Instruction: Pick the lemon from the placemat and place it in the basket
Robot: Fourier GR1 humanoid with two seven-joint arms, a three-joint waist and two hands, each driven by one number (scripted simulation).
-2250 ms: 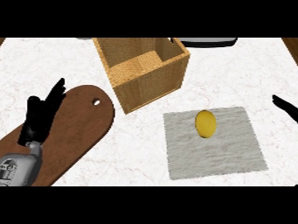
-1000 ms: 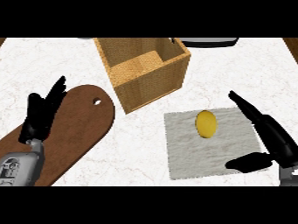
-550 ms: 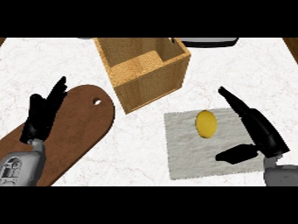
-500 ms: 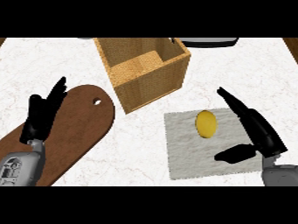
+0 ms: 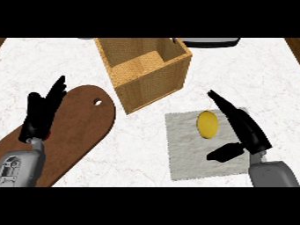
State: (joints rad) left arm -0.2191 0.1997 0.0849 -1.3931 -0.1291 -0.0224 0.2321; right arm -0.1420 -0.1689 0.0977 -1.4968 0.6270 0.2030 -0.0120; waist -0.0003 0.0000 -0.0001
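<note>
White counter under me: my right robot hand hangs spread beside the lemon, reaching; next I must close round it.

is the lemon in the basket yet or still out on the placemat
Out. The lemon lies on the placemat, apart from the basket; the right hand is open beside it.

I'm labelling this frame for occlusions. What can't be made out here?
Head view only:
- Basket floor: mostly hidden by its own walls.
- Grey object behind the basket: cut off by the top edge.
- Placemat right part: covered by the right robot hand.
- Board lower end: under the left forearm.
</note>
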